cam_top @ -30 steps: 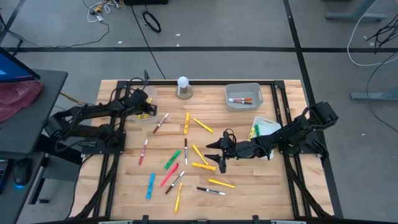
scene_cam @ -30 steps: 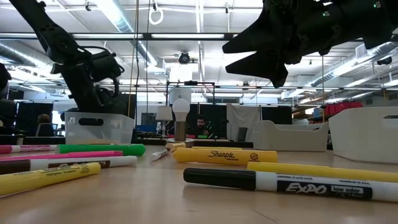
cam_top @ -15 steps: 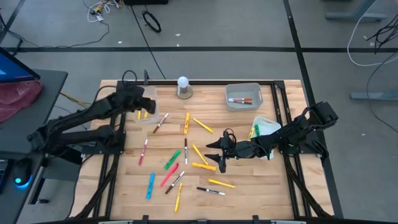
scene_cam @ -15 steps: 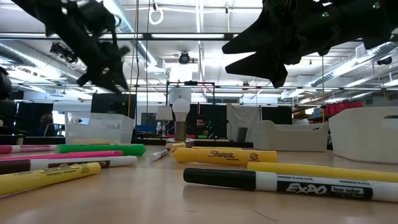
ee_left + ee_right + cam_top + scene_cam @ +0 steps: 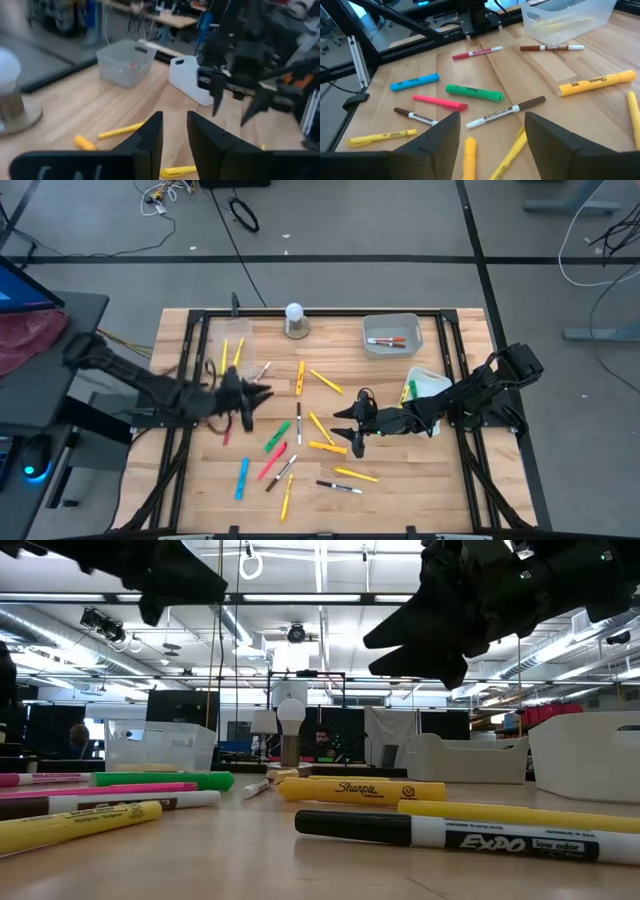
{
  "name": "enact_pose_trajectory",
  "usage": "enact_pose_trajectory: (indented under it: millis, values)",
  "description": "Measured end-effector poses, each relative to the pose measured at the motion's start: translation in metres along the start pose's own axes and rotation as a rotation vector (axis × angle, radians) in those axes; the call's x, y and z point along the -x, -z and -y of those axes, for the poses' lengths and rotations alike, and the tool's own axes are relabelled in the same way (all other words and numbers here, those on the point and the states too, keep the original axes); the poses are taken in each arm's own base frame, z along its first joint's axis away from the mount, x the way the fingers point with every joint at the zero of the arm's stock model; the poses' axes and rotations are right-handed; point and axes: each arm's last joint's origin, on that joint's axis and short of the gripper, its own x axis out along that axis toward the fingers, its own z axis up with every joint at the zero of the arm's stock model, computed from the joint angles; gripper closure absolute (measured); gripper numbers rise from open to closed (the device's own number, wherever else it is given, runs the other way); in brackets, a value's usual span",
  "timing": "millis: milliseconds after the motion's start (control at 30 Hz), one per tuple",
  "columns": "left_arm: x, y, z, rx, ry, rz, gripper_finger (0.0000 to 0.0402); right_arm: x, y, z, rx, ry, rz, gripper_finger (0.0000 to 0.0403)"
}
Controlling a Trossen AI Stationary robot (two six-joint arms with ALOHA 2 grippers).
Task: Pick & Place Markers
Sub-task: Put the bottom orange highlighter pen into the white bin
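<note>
Several markers lie flat on the wooden table: a green one, a pink one, a blue one and several yellow ones. Two yellow markers lie in the clear bin at the far left. My left gripper hangs above the table left of the marker patch, its fingers a narrow gap apart with nothing between them. My right gripper stands half open and empty over the yellow markers right of the middle.
A grey bin with red and brown markers stands at the far right. A white bin with green and yellow markers sits beside the right arm. A white round-topped knob on a grey base stands at the far edge.
My left gripper has left the clear bin at the far left, risen, and swung fast toward the table's middle and near side, turning as it went. Two yellow markers stay in the clear bin.
</note>
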Motion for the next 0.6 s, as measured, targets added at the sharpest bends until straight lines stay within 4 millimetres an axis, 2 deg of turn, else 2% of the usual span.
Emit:
enact_pose_trajectory:
  millis: [100,233,433,600]
  values:
    - [0.005,0.017,0.018,-0.08,-0.002,-0.014,0.0322,0.0,0.0,0.0,0.001,0.001,-0.002,0.0179]
    - [0.002,0.044,0.033,-0.139,-0.016,-0.074,0.0328,-0.002,-0.001,0.004,0.005,0.032,0.005,0.0179]
    - [-0.015,0.078,0.037,-0.167,-0.125,-0.123,0.0328,-0.006,-0.006,0.018,-0.073,0.09,0.021,0.0179]
    - [-0.024,0.094,0.035,-0.173,-0.2,-0.128,0.0328,-0.01,-0.01,0.029,-0.074,0.078,0.004,0.0179]
